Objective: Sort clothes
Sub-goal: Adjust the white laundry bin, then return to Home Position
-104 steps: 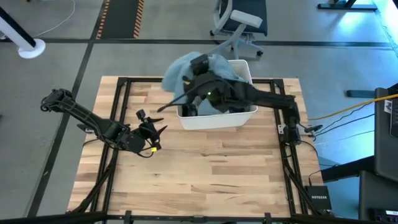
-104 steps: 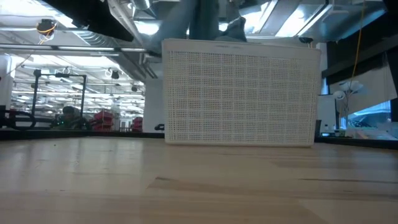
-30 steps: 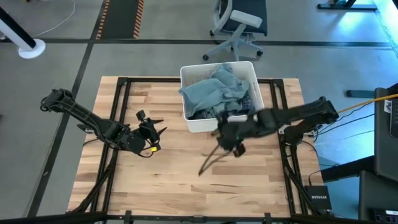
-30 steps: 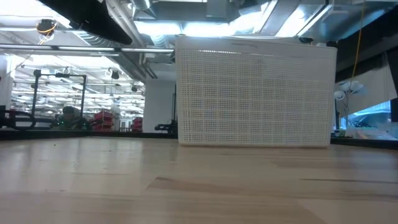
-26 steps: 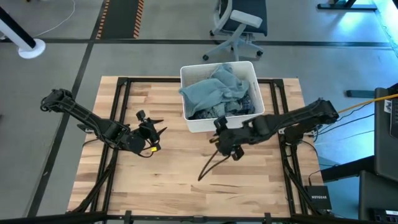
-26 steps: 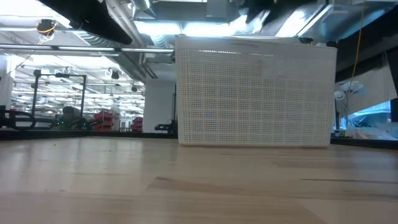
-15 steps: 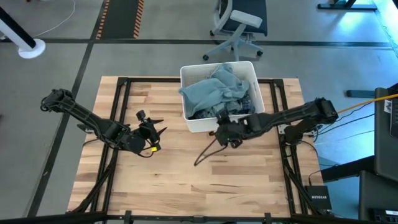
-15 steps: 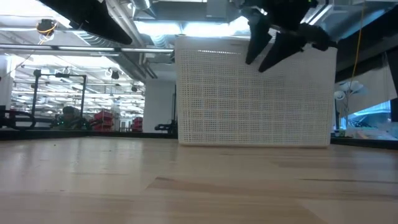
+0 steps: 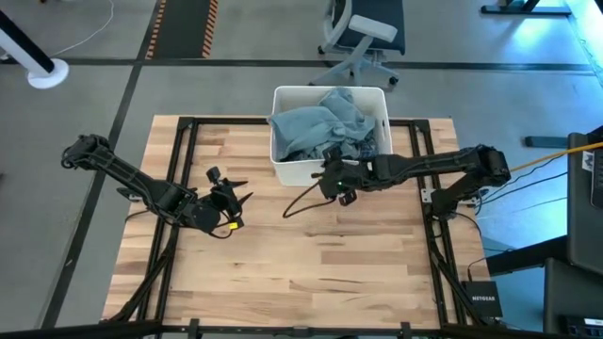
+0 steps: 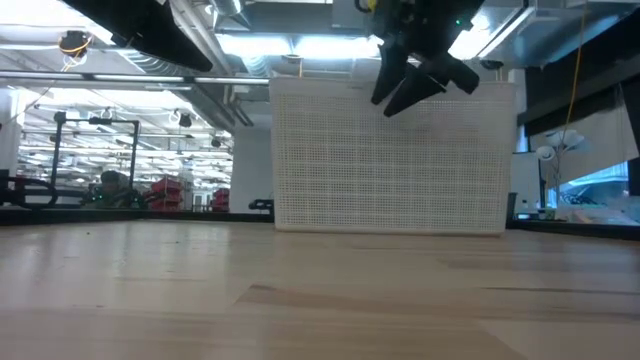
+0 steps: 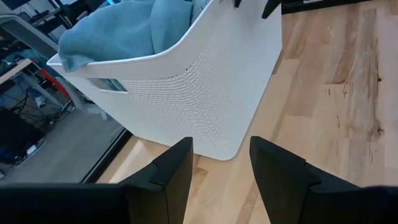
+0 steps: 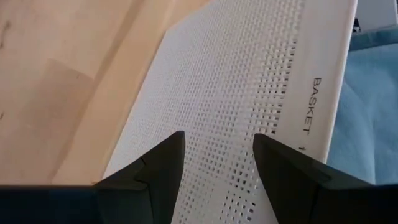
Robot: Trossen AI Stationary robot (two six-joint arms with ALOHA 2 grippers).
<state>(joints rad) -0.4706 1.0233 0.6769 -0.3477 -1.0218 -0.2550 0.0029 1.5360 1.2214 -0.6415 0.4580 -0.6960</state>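
Note:
The clothes (image 9: pixel 316 122), a light blue-grey heap, fill the white bin (image 9: pixel 301 174) at the table's far middle; they also show in the left wrist view (image 11: pixel 118 28) and the right wrist view (image 12: pixel 367 106). The bin (image 10: pixel 390 160) stands flat on the wood. My right gripper (image 9: pixel 330 181) is open at the bin's near wall, just under the rim (image 10: pixel 381 108). My left gripper (image 9: pixel 231 200) hangs open over the left half of the table, its fingers (image 11: pixel 221 146) pointing toward the bin (image 11: pixel 186 81) from a distance. My right gripper has its open fingertips (image 12: pixel 177 140) close against the upper part of the bin's perforated near wall (image 12: pixel 249 81), slanting down from the table's near side. The fingers themselves hide the exact point of touch. The bin stays upright, its base on the table.
An office chair (image 9: pixel 363 38) stands beyond the far edge. Bare wood (image 9: pixel 301 264) spreads across the near half of the table. Dark frame rails (image 9: pixel 429 235) run along both sides.
My right gripper has gone down and toward the table's near side, up to the bin's near wall, tipping further downward and opening. In the last half second the bin has slid a little toward the far edge and left, still upright.

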